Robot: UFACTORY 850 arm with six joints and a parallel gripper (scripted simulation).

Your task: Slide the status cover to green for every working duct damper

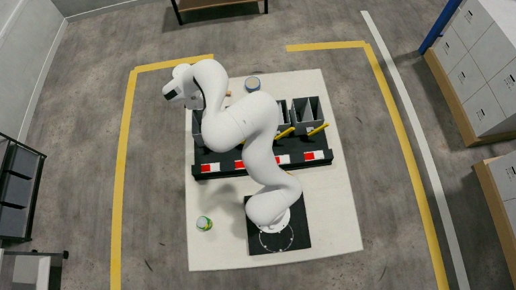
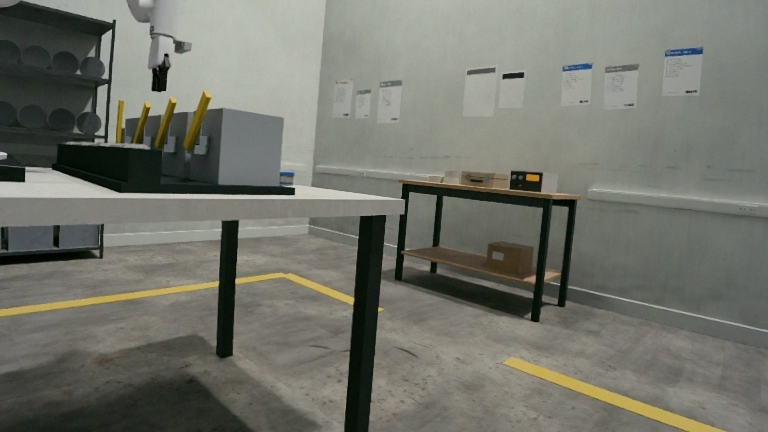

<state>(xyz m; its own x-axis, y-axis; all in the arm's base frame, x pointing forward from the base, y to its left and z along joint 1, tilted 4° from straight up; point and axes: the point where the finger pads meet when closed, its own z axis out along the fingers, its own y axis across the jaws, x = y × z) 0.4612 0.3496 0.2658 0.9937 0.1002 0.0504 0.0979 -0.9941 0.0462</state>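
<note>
Four grey duct dampers stand in a row on a black base [image 2: 107,164]; the rightmost damper [image 1: 307,113] [image 2: 237,147] is in plain view, and my arm covers most of the others from above. Each has a yellow lever, such as the right one [image 1: 317,129] [image 2: 197,113]. The status sliders along the front, such as the left slider [image 1: 211,167] and the right slider [image 1: 314,155], show red beside a white cover. My gripper [image 2: 159,85] hangs high above the far-left damper, fingers close together with nothing between them. From above, my wrist hides it.
A blue-rimmed round tub [image 1: 252,83] [image 2: 287,177] stands behind the dampers. A green and white can [image 1: 204,223] stands at the front left of the white table [image 1: 334,214] [image 2: 169,203]. My base [image 1: 271,222] sits at the front. A side table [image 2: 487,192] stands by the wall.
</note>
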